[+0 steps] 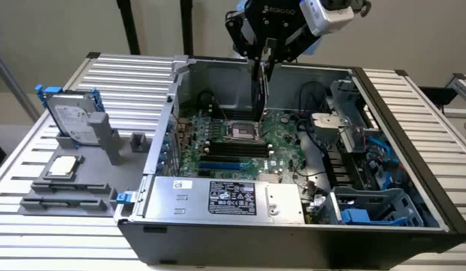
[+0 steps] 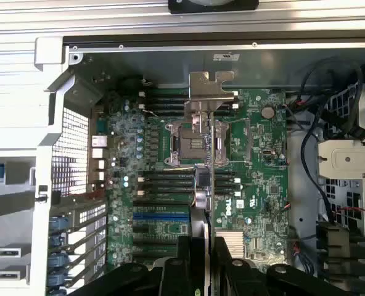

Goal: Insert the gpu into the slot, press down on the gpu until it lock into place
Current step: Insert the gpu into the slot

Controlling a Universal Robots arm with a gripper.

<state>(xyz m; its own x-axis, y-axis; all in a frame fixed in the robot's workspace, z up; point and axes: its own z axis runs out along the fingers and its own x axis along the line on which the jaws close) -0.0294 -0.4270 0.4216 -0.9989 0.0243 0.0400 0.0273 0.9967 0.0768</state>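
Black fingers (image 2: 188, 265) grip the gpu (image 1: 259, 90) and hold it upright above the green board (image 1: 282, 132), inside the open computer case (image 1: 293, 248). The blue slot (image 1: 220, 167) lies apart from it, near the grey power box (image 1: 225, 197).

An open computer case (image 1: 293, 248) is laid on a slatted tabletop (image 1: 37, 237). Inside are held a green motherboard (image 1: 282, 135) with a silver processor socket (image 1: 243, 131) and black memory strips (image 1: 237, 149), a grey labelled power-supply box (image 1: 225, 199), and a blue drive cage (image 1: 368, 206). At the exterior view's left, an upright hard drive (image 1: 71, 121) and a processor chip (image 1: 64, 165) are set on grey fixtures.
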